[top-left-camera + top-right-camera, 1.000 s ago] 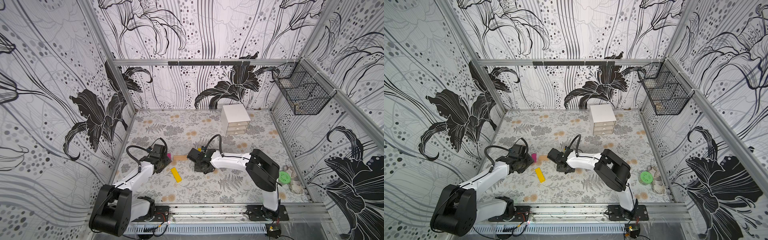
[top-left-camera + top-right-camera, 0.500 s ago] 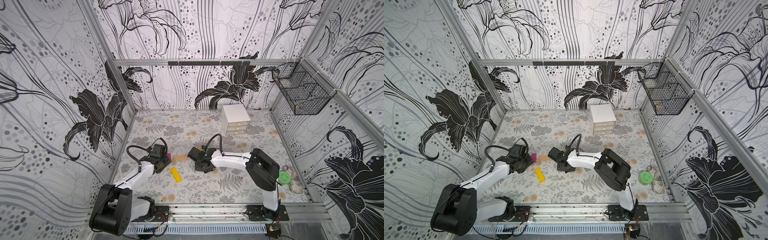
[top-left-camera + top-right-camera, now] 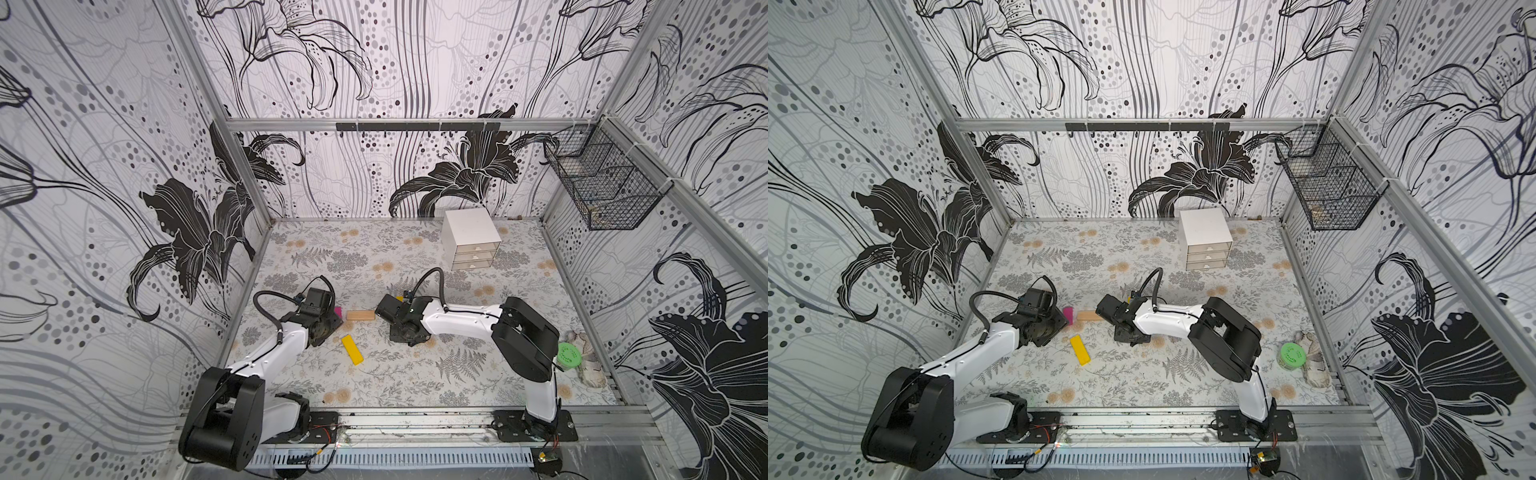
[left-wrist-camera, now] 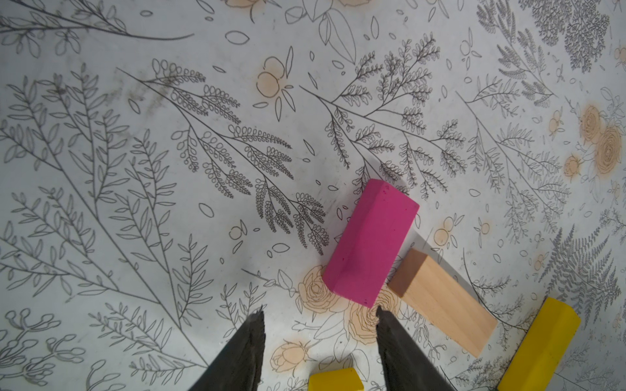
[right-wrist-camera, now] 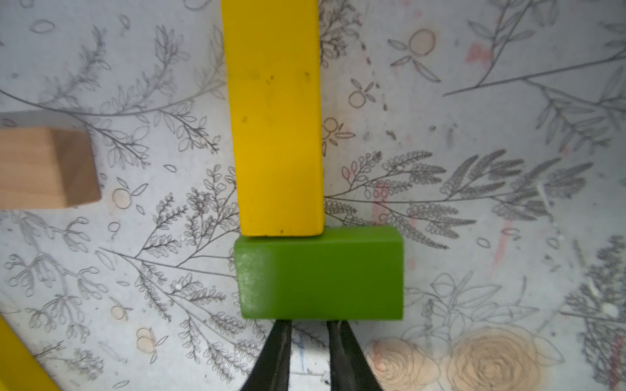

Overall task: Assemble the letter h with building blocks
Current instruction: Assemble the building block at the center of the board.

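In the right wrist view a short green block (image 5: 320,274) lies crosswise against the end of a long yellow block (image 5: 276,115). The tips of my right gripper (image 5: 310,323) touch the green block's near side, open only a narrow gap with nothing between them. In both top views that gripper (image 3: 405,328) (image 3: 1128,332) covers the green block. My left gripper (image 4: 320,311) (image 3: 326,328) is open and empty, just short of the magenta block (image 4: 369,243) (image 3: 337,311). The tan wood block (image 4: 440,304) (image 3: 360,316) lies beside the magenta one. A second yellow block (image 3: 352,350) (image 3: 1079,350) lies loose in front.
A white drawer unit (image 3: 471,239) stands at the back. A round green lidded container (image 3: 568,355) and a crumpled pale cloth (image 3: 588,368) sit by the right wall. A wire basket (image 3: 602,183) hangs on that wall.
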